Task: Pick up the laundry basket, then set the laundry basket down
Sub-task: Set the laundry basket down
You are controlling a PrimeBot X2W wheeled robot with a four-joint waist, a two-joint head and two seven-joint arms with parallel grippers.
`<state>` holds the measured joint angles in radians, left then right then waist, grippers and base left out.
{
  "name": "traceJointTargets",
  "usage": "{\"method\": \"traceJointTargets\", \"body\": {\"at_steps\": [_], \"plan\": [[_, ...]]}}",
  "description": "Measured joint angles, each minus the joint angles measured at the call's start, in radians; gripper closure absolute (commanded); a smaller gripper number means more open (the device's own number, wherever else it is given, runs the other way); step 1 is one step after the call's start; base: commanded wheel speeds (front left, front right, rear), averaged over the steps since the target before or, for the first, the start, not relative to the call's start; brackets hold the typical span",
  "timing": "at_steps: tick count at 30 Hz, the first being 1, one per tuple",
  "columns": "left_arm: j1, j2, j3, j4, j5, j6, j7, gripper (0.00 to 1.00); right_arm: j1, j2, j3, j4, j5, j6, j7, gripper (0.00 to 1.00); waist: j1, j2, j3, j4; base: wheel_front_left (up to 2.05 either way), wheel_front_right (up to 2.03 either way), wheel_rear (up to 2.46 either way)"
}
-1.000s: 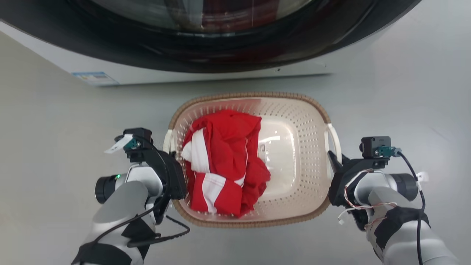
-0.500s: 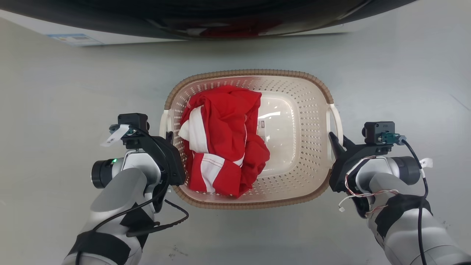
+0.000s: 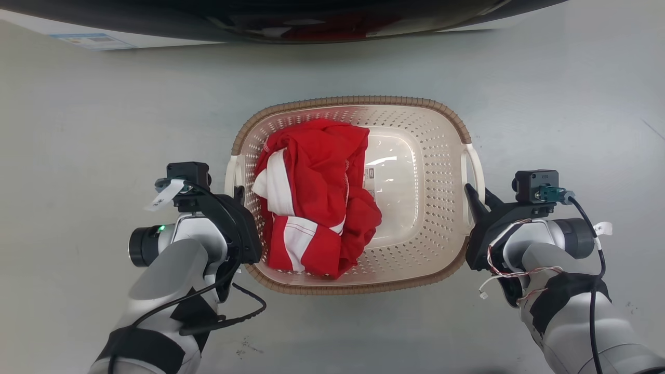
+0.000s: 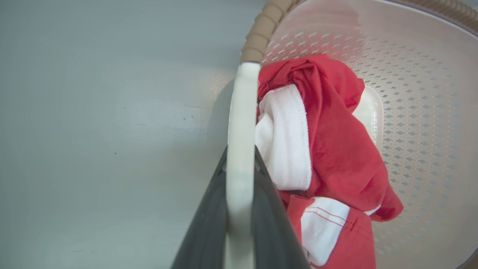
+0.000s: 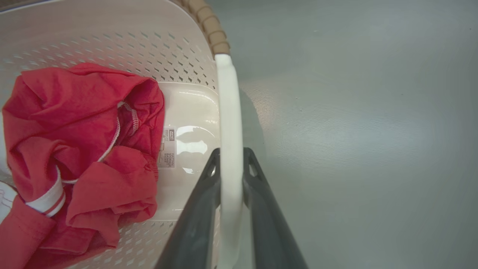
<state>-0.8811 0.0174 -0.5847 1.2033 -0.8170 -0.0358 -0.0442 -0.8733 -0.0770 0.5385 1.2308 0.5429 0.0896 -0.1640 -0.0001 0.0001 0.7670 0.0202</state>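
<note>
Below the washing machine (image 3: pixel 311 21), over grey floor (image 3: pixel 93 130), the left hand (image 3: pixel 239 195) is clamped on the laundry basket (image 3: pixel 415 130) by its left handle (image 3: pixel 228 174). Red-and-white clothing (image 3: pixel 317 202) fills the basket's left half. The right hand (image 3: pixel 470 192) is clamped on the right handle (image 3: pixel 477 166).

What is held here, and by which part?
The laundry basket: left gripper clamps its left handle, right gripper its right handle.
</note>
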Motion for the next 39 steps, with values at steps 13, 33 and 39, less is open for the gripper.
{"method": "traceJointTargets", "body": {"at_steps": [13, 33, 39], "plan": [[-0.015, 0.003, -0.011, 0.009, -0.011, -0.001, 0.004, 1.00, -0.018, 0.000, 0.004, 0.009, 0.000, 0.015, -0.005, 1.00, -0.0001, -0.0002, 0.017, -0.004, 0.00, 0.00, 0.00], [-0.018, 0.011, -0.038, 0.018, -0.043, -0.018, 0.011, 0.00, -0.021, -0.007, 0.010, 0.027, 0.001, 0.025, -0.032, 0.00, 0.0001, -0.0002, -0.021, 0.004, 0.00, 0.00, 0.00], [-0.018, 0.011, -0.042, 0.027, -0.042, -0.018, -0.020, 0.00, -0.017, -0.010, 0.008, 0.028, 0.004, 0.025, -0.046, 0.00, 0.0001, -0.0001, -0.049, 0.005, 0.00, 0.00, 0.00]]}}
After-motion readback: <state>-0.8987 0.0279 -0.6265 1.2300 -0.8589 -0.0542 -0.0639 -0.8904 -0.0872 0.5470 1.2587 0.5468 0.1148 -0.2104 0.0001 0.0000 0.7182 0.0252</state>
